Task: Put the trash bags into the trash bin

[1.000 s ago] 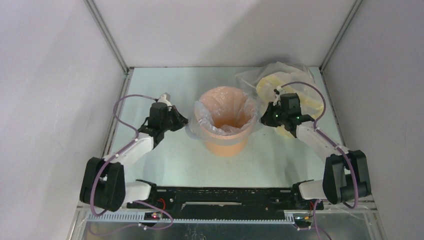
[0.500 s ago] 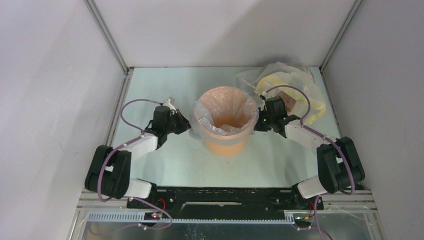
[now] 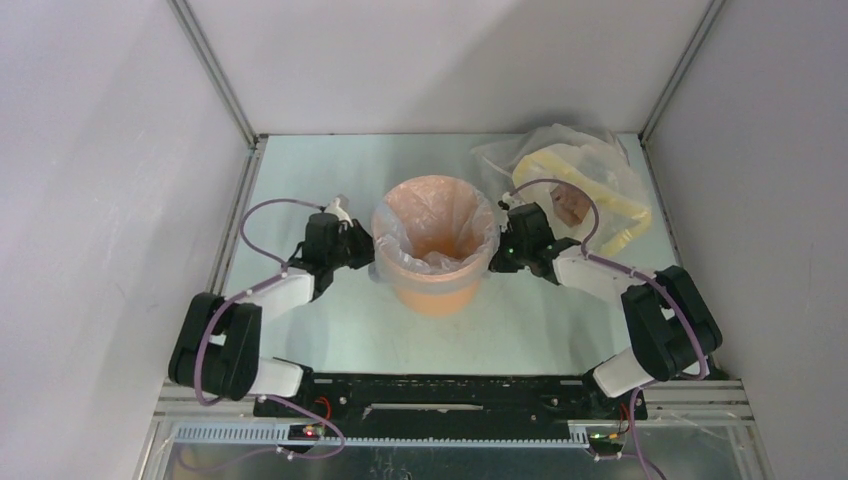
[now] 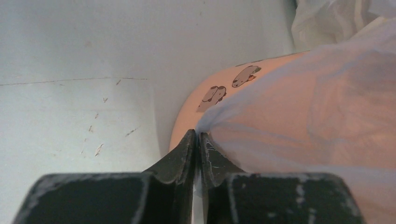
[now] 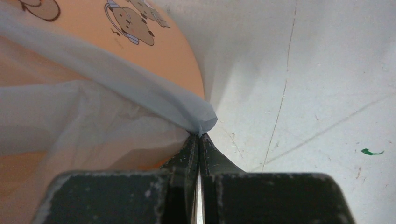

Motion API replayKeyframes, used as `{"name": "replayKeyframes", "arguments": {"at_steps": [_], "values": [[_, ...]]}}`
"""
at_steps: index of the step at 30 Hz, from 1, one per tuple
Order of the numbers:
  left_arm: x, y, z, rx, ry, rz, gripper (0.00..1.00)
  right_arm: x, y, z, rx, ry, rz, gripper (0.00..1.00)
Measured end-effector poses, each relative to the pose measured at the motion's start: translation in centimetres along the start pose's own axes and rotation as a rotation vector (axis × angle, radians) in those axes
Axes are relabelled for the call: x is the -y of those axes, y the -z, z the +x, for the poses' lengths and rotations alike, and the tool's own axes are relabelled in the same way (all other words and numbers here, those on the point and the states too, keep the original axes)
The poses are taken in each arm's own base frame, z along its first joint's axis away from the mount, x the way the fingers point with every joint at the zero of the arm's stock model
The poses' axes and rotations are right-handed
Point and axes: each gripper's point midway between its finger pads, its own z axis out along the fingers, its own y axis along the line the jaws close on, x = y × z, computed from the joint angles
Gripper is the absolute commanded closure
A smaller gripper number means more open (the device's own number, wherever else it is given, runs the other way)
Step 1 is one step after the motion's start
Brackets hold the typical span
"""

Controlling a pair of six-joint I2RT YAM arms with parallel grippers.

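Trash bag lines the orange trash bin mid-counter, its film folded over the rim. The left end effector at 9 o'clock and the right end effector at 3 o'clock each pinch the bag's edge, close against the bin's wall. Cartoon animals decorate the bin. A plastic bundle sits at 1 o'clock on the scratched pale surface, with white walls around.

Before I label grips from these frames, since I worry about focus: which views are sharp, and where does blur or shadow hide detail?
Top external: even light, soft shadows, trash bin crisp. Left wrist: left gripper dark and blurred up close, trash bag film hazy, scratches on the table sharp. Right wrist: right gripper likewise blurred, the bin's cartoon print readable.
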Motion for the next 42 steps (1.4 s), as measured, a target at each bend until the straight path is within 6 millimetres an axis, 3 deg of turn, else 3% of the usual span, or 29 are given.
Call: {"name": "replayKeyframes", "arguments": {"at_steps": [4,8,13,16,20,25,30,34,37,42], "values": [[0.1,1.4,-1.1,0.061,-0.008,-0.009,0.78,0.2,0.5,-0.1,0.008,-0.009,0.003,0.78],[-0.3,2.8,-1.8,0.116,-0.016,-0.048,0.60,1.8,2.0,-1.2,0.054,-0.039,0.025,0.69],[-1.0,4.9,-2.8,0.187,-0.022,-0.119,0.44,3.7,5.9,-2.6,0.141,-0.069,0.047,0.45],[-0.9,6.4,-3.4,0.230,-0.024,-0.137,0.42,3.3,9.5,-4.1,0.234,-0.046,0.034,0.44],[-0.9,7.6,-3.5,0.249,-0.024,-0.156,0.39,1.8,14.0,-5.8,0.342,0.008,0.016,0.56],[-1.1,8.8,-3.2,0.256,-0.021,-0.175,0.36,-1.5,18.9,-9.0,0.429,0.106,-0.012,0.99],[-0.4,9.9,-3.4,0.280,-0.026,-0.154,0.36,-8.0,23.2,-11.5,0.496,0.274,-0.107,1.00],[-0.1,10.6,-3.4,0.290,-0.029,-0.144,0.38,-12.8,23.7,-12.0,0.453,0.410,-0.179,1.00],[0.0,10.9,-3.3,0.290,-0.030,-0.141,0.40,-15.8,22.5,-12.4,0.390,0.502,-0.201,1.00],[0.5,11.4,-3.2,0.291,-0.033,-0.121,0.40,-18.0,16.5,-10.7,0.194,0.624,-0.168,1.00]]}}
